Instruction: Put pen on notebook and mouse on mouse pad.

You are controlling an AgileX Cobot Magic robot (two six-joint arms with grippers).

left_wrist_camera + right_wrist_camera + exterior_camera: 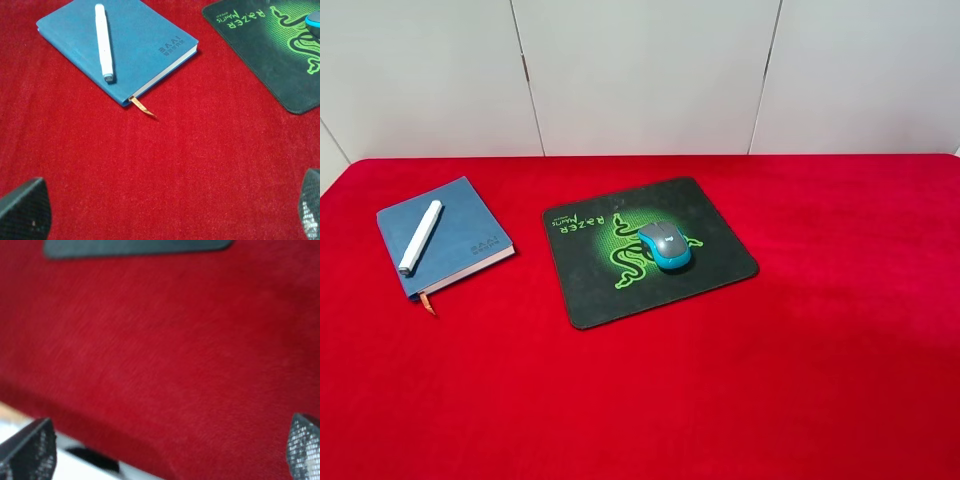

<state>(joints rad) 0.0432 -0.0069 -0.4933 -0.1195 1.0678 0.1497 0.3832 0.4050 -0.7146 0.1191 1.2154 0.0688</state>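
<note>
Surface: red cloth-covered table [740, 390], white panelled wall [640, 70] behind it.
Notebook: blue notebook [450, 235] lies closed on the left part of the table in the high view, set at an angle, pale page edges toward the camera side.
Bookmark: orange ribbon [144, 106] trails out from the notebook's near corner onto the cloth.
Pen: white pen [420, 236] rests flat on the notebook cover, lying diagonally across the cover, fully within its edges; the left wrist view shows it capped [104, 42].
Mouse pad: black mouse pad [620, 290] with green logo and lettering sits near the table's centre, just right of the notebook, not touching it.
Mouse: grey-and-teal mouse [665, 246] sits on the pad, over the green logo, well inside the pad's border.
Left gripper: left gripper [165, 210] hovers over bare cloth near the notebook, jaws spread wide, nothing between the fingertips [25, 210].
Right gripper: right gripper [160, 447] hangs near the table's edge, jaws wide apart, holding nothing; view is blurred, only a strip of the pad [135, 247] shows.
Arms: neither appears in the high view.
</note>
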